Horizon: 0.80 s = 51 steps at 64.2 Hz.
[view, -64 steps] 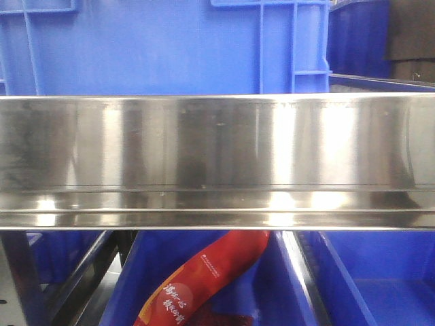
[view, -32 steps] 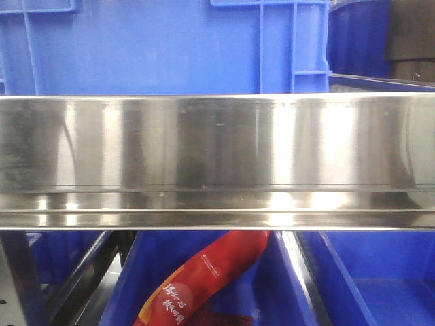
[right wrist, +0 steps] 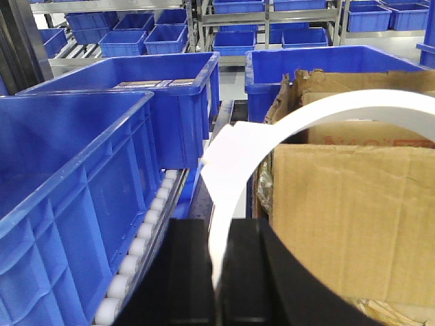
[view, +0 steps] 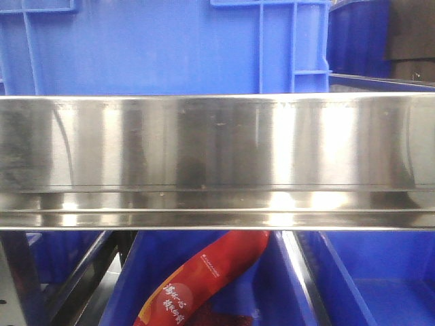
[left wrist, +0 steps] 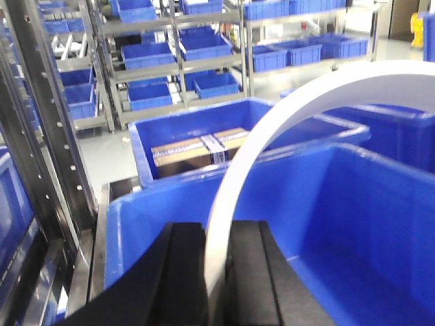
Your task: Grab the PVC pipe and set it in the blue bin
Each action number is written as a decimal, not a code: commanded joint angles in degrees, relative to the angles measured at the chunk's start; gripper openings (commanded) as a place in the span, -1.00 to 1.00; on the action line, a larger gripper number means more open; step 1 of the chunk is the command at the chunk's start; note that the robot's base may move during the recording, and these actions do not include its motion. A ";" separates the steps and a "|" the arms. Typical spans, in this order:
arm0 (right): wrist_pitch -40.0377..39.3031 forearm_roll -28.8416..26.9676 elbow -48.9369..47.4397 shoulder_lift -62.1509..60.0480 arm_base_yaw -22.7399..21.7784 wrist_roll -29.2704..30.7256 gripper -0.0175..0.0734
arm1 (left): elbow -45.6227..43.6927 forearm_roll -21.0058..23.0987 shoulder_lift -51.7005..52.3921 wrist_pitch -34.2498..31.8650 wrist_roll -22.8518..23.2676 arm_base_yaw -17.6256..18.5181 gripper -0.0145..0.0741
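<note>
The left gripper (left wrist: 217, 232) hangs over the open blue bin (left wrist: 360, 224), at its near wall. A white curved band (left wrist: 319, 92) rises from between the black jaws and arcs across the bin. The jaws stand close against the band on both sides. I cannot tell whether they pinch it, nor whether the band is the PVC pipe. Just beyond the blue bin's far rim sits a second bin (left wrist: 146, 146) holding a taped cardboard carton (left wrist: 197, 146). Farther behind it stand shelving racks (left wrist: 170, 51) stacked with more blue bins.

The right gripper (right wrist: 221, 234) shows the same picture: a white band (right wrist: 353, 102) between close-set jaws, grip not clear. Beside it are a deep blue crate (right wrist: 75, 183), a row of rollers (right wrist: 146, 238) along the crate's foot, and a torn cardboard box (right wrist: 346, 197).

The front view is filled by a steel rail (view: 217, 163), with a red packet (view: 204, 278) lying in a bin below it.
</note>
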<state>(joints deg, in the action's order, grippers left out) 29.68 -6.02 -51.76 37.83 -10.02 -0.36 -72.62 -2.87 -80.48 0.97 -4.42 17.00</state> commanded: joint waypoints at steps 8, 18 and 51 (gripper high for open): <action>-1.33 0.08 -0.07 -0.31 0.05 0.36 -0.98 | -1.33 -0.42 -1.70 -0.97 -0.02 0.30 -0.77; -1.45 0.08 -0.07 -0.31 0.05 0.36 -0.98 | -1.33 -0.42 -1.69 -0.97 -0.02 0.30 -0.37; -1.82 -0.17 -0.07 -0.31 0.05 0.36 -0.98 | -1.33 -0.42 4.53 4.96 -0.02 0.89 -0.85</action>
<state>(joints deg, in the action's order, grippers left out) 29.34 -6.02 -51.76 37.83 -10.02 -0.36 -73.48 -3.09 -78.78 4.48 -4.42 17.13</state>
